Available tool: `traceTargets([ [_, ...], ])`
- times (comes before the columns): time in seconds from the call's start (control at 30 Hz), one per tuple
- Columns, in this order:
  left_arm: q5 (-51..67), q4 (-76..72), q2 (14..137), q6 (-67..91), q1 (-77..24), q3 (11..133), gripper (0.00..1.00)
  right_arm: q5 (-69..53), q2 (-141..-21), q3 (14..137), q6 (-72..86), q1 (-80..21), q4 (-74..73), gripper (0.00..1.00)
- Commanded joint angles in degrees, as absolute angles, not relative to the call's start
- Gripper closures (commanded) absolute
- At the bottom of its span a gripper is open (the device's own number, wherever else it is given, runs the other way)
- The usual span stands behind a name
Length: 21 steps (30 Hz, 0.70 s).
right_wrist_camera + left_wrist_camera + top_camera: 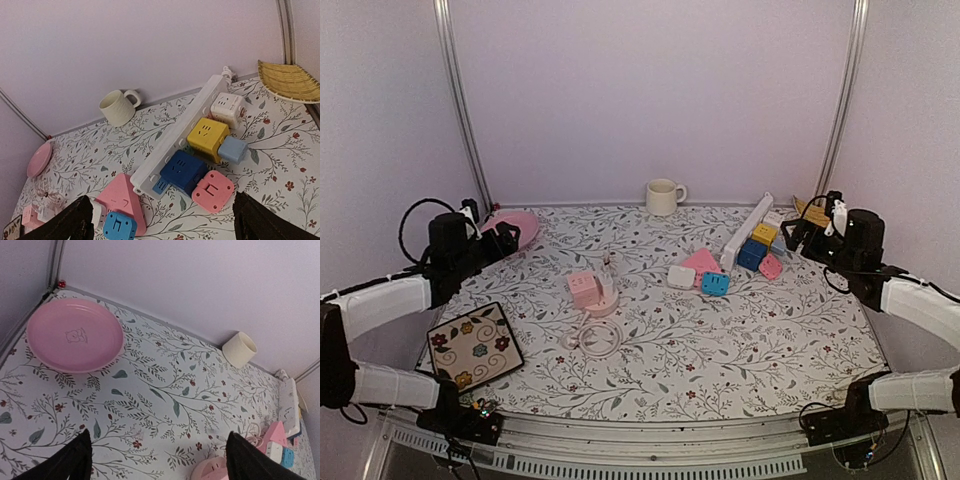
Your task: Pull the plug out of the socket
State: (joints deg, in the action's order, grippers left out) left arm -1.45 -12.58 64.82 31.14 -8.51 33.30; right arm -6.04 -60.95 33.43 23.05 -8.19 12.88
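A white power strip [182, 135] lies at the back right with cube sockets plugged into it. A pink plug [213, 190] sits in the dark blue cube [183, 170], and a light blue plug [232, 149] sits in the yellow cube [207, 135]. A blue plug [119, 225] sits in the pink triangular socket [119, 196]. Near the middle stands a round pink socket [601, 300] bearing a pink cube [583, 287]. My right gripper [161, 200] hovers open above the strip's cluster. My left gripper [159, 440] hangs open over bare cloth, the round pink socket [212, 471] by its right finger.
A cream mug [663, 197] stands at the back wall. A pink plate [515, 228] lies at the back left, a yellow woven tray [812, 213] at the back right. A floral tile [473, 346] sits front left. A coiled white cable [595, 338] lies by the round socket.
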Motion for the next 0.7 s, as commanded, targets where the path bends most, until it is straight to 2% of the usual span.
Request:
traceTargets([
  [0.0, -0.41, -12.25, 70.64, 33.87, -15.66, 35.29, 0.07, -2.67, -66.1, 36.65, 21.81, -18.0, 10.68, 0.01],
  [0.27, -2.52, -8.05, 81.69, 37.31, -25.95, 39.52, 0.09, 3.06, -74.78, 41.07, 22.4, -31.33, 9.95, 0.01],
  [0.67, 3.7, -4.52, 89.34, 38.72, -30.25, 43.86, 0.11, 7.19, -87.44, 51.22, 23.14, -44.81, 8.12, 0.01],
])
